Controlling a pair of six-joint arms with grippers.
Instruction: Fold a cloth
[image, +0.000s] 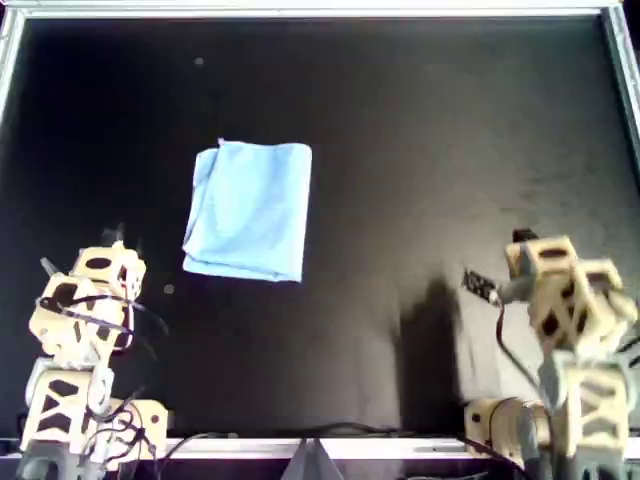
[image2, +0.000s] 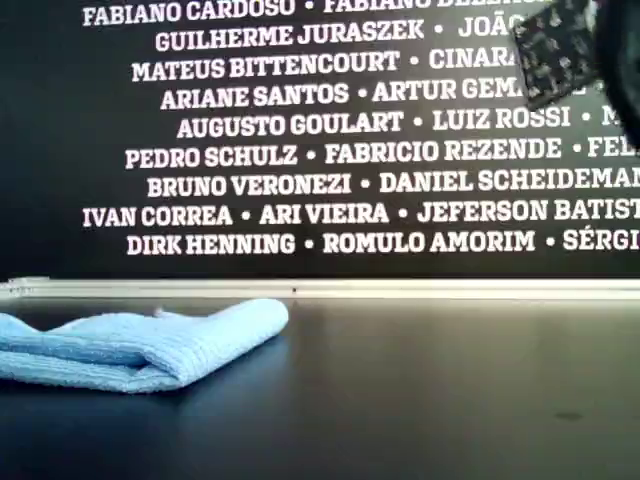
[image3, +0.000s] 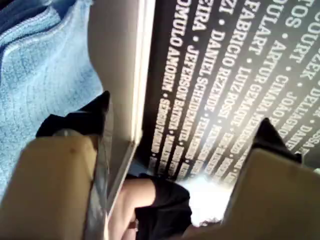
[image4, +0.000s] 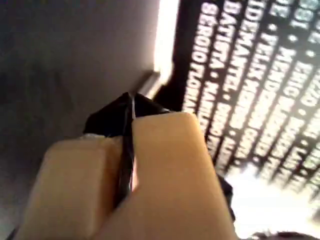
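The light blue cloth (image: 250, 210) lies folded into a rough rectangle on the black table, left of centre in the overhead view. It shows as a flat layered bundle at the exterior view's left (image2: 140, 345) and beside one finger in the first wrist view (image3: 35, 75). My first gripper (image3: 182, 117) is open and empty; it is the arm at the overhead view's lower left (image: 85, 248), short of the cloth's near corner and not touching it. My second gripper (image4: 131, 105) is shut and empty, at the overhead view's lower right (image: 478, 284), far from the cloth.
A metal rim (image: 320, 10) frames the black table. A black wall with white names (image2: 340, 150) stands behind the far edge. A blurred dark patterned object (image2: 560, 50) hangs at the exterior view's top right. Cables (image: 130, 420) lie by the first arm's base.
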